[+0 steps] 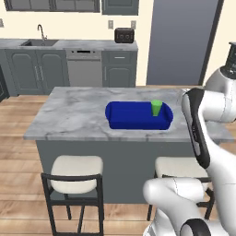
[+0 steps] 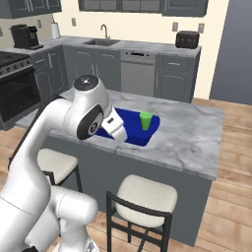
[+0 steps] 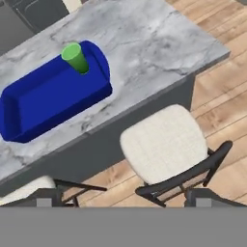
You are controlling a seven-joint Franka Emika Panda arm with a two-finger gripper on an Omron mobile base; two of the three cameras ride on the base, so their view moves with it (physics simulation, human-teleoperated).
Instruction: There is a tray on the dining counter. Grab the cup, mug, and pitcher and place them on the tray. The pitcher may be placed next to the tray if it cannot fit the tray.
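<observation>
**Hand view: green cup standing in the blue tray on the marble bench**

Hand view. The end effector (image 3: 120, 201) hangs over the floor on the near side of the bench (image 3: 159, 43), above a cushioned stool (image 3: 164, 144); its two dark fingertips (image 3: 44, 202) stand far apart at the lower edge, wide open, with nothing between them. The tray (image 3: 43, 103) lies on the bench toward 10 o'clock in this view. The cup (image 3: 75, 58) stands upright inside the tray, at the end lying toward 11 o'clock, close against the end wall.

Left base view. The tray (image 1: 133, 120) sits near the middle of the bench (image 1: 73, 115). The cup (image 1: 156, 108) stands at the tray's 3 o'clock end. The arm (image 1: 203, 133) rises at 4 o'clock and crosses the bench's right edge. Two stools (image 1: 76, 173) stand along the near side of the bench. A sink (image 1: 39, 43) and a toaster (image 1: 124, 35) are on the back counter at 12 o'clock.

Right base view. The arm's upper link (image 2: 88, 110) covers the tray's near-left part; the tray (image 2: 142, 130) shows beyond it, the cup (image 2: 145, 120) upright toward its 2 o'clock corner. A stove (image 2: 17, 83) stands at 9 o'clock.
</observation>
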